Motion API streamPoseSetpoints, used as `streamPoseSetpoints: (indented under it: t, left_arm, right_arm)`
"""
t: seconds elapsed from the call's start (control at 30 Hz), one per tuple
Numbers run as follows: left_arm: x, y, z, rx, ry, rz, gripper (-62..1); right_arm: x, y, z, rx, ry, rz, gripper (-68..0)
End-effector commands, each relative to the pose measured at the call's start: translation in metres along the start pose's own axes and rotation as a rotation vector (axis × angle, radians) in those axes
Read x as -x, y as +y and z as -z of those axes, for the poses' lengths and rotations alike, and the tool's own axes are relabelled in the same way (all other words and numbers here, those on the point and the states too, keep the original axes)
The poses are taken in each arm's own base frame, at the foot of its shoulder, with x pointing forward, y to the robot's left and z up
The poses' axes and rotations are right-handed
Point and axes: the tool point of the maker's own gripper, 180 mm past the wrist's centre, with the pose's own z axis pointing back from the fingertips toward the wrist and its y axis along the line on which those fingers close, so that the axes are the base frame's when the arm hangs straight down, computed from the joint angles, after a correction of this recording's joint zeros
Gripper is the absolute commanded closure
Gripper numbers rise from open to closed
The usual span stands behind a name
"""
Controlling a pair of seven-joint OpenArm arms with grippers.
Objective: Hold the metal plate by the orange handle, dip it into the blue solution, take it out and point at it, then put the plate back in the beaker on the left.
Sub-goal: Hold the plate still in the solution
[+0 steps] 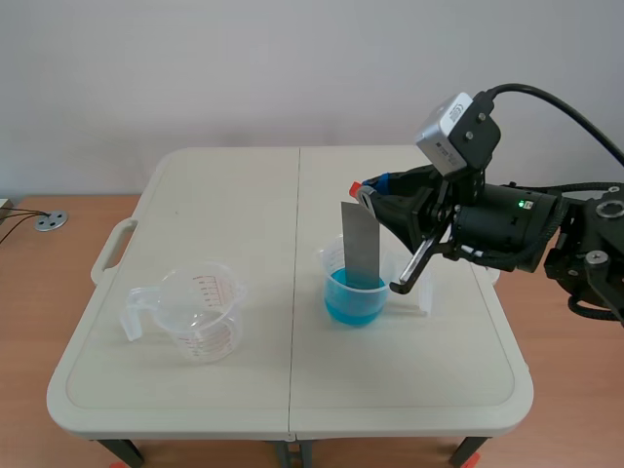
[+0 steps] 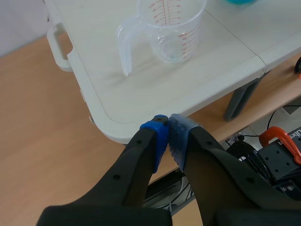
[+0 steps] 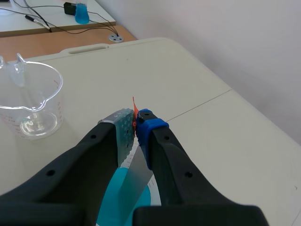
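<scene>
Nearest the robot, the left tool (image 2: pixel 168 128) hangs off the bench (image 1: pixel 224 185), just outside its rounded near-left corner and above the wooden floor. Its two thick black fingers are pressed together with nothing between them, and the dotted blue pads (image 2: pixel 159 137) meet tip to tip.

On the bench's left half, toward the near edge, stands the empty beaker (image 1: pixel 202 314). It is clear, thin-walled plastic with red graduation marks, a pouring lip and a looped handle that faces the left edge.

On the right half, just beside the centre seam and about midway between the near and far edges, sits the second clear beaker (image 1: pixel 353 297). It holds the blue solution (image 3: pixel 114 190). The metal plate (image 1: pixel 361 249), a flat, dull grey rectangular strip, stands nearly upright in it with its lower end in the liquid.

The right tool (image 3: pixel 136 123) is directly above this beaker, closed on the orange handle (image 3: pixel 134 110) at the plate's top end. One grey-green dotted pad (image 3: pixel 123 131) and one blue pad (image 3: pixel 150 125) squeeze it from either side, so the plate hangs down between the fingers. The right arm comes in over the bench's right edge.

Beyond the far-left corner, a round metal floor socket (image 1: pixel 51 221) lies on the wood. Farther off, a small container of blue liquid (image 3: pixel 82 13) stands among black cables on another surface.
</scene>
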Motion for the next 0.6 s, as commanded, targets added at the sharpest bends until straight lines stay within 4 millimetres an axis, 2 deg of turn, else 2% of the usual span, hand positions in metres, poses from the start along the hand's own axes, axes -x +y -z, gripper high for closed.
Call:
streamPoseSetpoints:
  t: [0.0,0.27,0.57]
  left_arm:
    - [-0.011,0.003,0.002,-0.01,-0.04,0.005,-3.6]
    - [-0.011,0.003,0.002,-0.01,-0.037,0.005,-3.6]
    - [-0.011,0.003,0.002,-0.01,-0.036,0.005,-3.6]
  right_arm:
    - [-0.015,-0.008,0.002,0.005,-0.049,-0.014,-1.3]
    - [-0.021,-0.01,0.0,0.007,-0.085,-0.019,-1.3]
    - [-0.04,-0.013,-0.006,-0.001,-0.128,-0.074,-1.3]
